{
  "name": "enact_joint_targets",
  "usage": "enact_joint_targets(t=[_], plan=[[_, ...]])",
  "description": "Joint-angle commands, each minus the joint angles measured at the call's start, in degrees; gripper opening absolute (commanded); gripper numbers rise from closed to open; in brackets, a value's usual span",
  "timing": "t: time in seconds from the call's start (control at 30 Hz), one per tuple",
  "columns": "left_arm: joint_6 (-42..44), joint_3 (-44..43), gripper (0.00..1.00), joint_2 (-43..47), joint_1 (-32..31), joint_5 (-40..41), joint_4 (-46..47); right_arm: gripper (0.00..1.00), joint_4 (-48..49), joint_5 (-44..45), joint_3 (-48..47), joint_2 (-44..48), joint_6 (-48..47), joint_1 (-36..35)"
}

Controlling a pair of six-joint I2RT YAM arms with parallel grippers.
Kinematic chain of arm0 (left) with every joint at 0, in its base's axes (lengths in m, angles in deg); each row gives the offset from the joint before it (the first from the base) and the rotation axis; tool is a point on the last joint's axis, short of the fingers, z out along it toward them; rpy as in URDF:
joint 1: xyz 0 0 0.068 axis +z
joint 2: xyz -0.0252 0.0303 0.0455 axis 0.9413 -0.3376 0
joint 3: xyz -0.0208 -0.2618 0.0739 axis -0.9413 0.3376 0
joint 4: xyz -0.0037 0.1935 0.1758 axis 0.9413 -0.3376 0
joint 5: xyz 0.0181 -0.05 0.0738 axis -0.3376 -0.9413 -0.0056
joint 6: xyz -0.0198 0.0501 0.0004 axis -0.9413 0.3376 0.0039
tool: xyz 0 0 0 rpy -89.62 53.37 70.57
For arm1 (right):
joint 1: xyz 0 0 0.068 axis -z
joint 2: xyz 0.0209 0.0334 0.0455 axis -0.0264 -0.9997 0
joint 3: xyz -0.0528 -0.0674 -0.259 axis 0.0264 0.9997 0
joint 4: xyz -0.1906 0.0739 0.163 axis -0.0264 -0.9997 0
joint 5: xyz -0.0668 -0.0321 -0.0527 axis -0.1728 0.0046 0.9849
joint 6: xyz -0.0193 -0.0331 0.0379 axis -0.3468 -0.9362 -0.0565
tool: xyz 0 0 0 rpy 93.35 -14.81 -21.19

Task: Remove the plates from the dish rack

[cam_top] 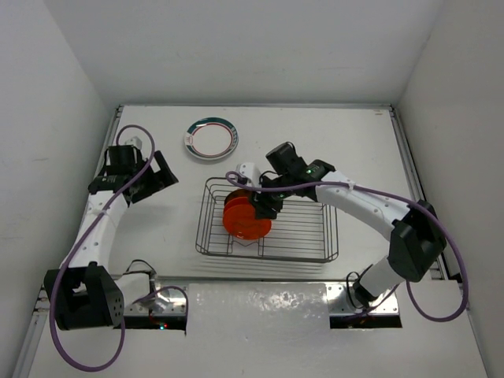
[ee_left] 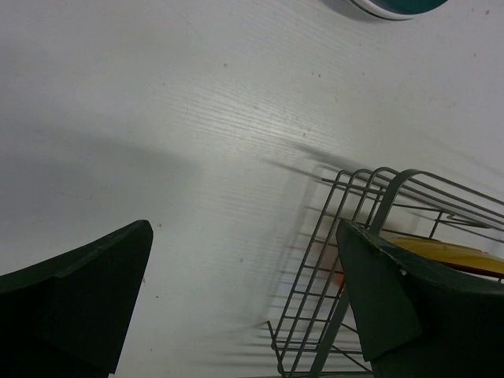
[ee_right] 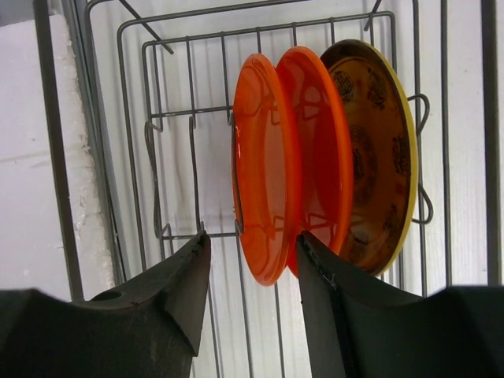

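Straddling front orange plate (ee_right: 264, 169) in dish rack (ee_right: 49, 118), right tool (ee_right: 253, 240) open, left tool (ee_left: 244, 227) open, empty

**How the cameras are set**

The whole table (cam_top: 354, 142) is seen from high above its near edge. The left wrist view is aimed obliquely down at the tabletop, with a corner of the rack (ee_left: 383, 201) caught at its right. The right wrist view is held close over the rack, facing the standing plates (ee_right: 264, 173). The rack is shared by all three.
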Motion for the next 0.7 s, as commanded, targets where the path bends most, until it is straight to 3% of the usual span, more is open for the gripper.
enact_joint_targets(t=[0.0,0.27,0.6,0.67], plan=[[0.3,0.9,1.0,1.8,0.1,-1.1,2.5,0.46,3.2,-2.5,-0.7,-0.8,-0.5,-1.1],[0.7,1.5,1.0,1.7,0.1,-1.1,2.5,0.4,9.8,-0.1,1.3,-2.8,0.8,-1.9],[0.7,2.4,1.0,1.4,0.2,-1.1,3.2,0.35,9.3,0.6,0.8,-4.4,-0.3,-3.3],[0.5,2.8,1.0,1.3,0.1,-1.5,3.4,0.27,7.9,-0.6,0.4,-5.2,-0.6,-3.7]])
